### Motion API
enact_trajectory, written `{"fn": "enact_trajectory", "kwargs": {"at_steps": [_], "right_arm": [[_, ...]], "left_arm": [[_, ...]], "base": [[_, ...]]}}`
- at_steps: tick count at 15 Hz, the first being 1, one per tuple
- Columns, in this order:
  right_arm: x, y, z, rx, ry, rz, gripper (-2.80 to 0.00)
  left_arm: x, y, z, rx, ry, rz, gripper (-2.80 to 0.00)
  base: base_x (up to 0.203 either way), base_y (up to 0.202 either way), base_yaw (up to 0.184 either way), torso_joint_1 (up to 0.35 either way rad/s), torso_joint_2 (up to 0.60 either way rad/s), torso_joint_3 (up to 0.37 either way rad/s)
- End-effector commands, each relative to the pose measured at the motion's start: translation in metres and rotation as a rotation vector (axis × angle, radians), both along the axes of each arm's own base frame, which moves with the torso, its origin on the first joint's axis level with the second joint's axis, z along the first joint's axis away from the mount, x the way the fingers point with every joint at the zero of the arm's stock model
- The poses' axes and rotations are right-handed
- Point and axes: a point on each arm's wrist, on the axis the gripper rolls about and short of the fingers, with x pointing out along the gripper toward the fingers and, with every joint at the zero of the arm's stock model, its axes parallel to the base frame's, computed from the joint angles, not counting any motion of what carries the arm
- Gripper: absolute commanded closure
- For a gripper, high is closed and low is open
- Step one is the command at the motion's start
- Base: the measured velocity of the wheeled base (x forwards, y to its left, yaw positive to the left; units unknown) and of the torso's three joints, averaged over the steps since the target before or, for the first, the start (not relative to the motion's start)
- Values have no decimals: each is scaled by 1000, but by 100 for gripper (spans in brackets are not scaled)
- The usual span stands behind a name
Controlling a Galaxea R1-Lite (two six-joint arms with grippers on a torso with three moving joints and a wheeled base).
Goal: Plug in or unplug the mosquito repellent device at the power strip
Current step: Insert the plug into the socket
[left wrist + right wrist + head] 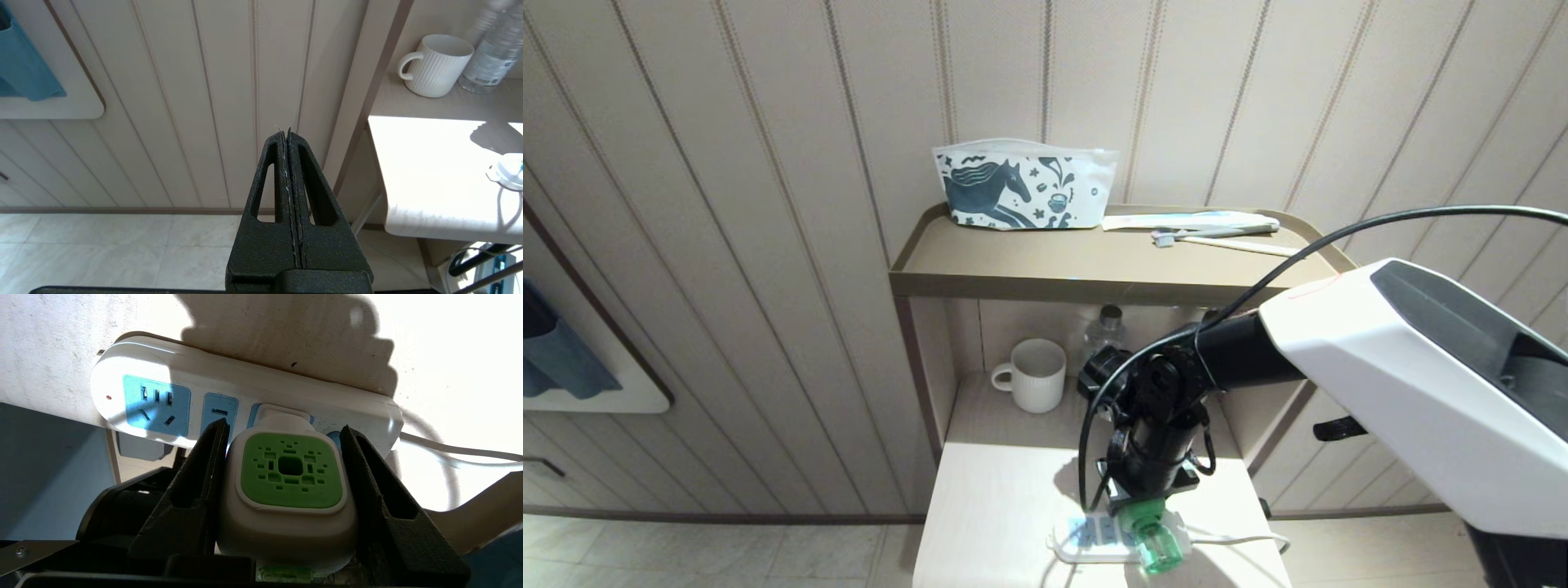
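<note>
Here the right pincer is clamped on the mosquito repellent device, plugged straight ahead of its fingertips into the power strip, whose long axis runs crosswise; the left pincer is closed, empty, well apart.

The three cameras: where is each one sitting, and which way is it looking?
Head view: high on the robot, looking down at the shelf unit; the right arm reaches to the power strip.
Left wrist view: behind the left tool, shut, facing the wall beside the unit.
Right wrist view: behind the right tool, close on the mosquito repellent device clamped between its fingers at the strip.
Shared: head and left wrist views both show the white mug; head and right wrist views share strip and device.
</note>
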Motion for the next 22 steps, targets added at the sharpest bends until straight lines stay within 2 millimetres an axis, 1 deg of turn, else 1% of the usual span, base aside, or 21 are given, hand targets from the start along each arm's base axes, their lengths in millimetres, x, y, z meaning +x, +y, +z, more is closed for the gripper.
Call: {"fn": "enact_trajectory", "kwargs": {"at_steps": [1,6,9,10,15,18,22], "right_arm": [[-4,-3,9,5,-7,-6,0],[-5,-3,12,9,-15,-9,0],[-8,-4,20,26,-40,-7,0],[-9,-4,21,26,-40,-7,-280],[-9,-3,19,38,-68,-5,-280],[-9,-4,24,45,-80,-9,-280],[-24,-11,57,81,-137,-2,-280]], "left_arm": [[0,0,0,0,0,0,0],[0,0,0,0,0,0,0],[0,0,0,0,0,0,0],[0,0,0,0,0,0,0],[0,0,0,0,0,0,0],[0,0,0,0,0,1,0],[0,0,0,0,0,0,0]], "base": [[0,0,0,0,0,0],[0,0,0,0,0,0],[0,0,0,0,0,0],[0,0,0,0,0,0],[0,0,0,0,0,0],[0,0,0,0,0,0],[0,0,0,0,0,0]]}}
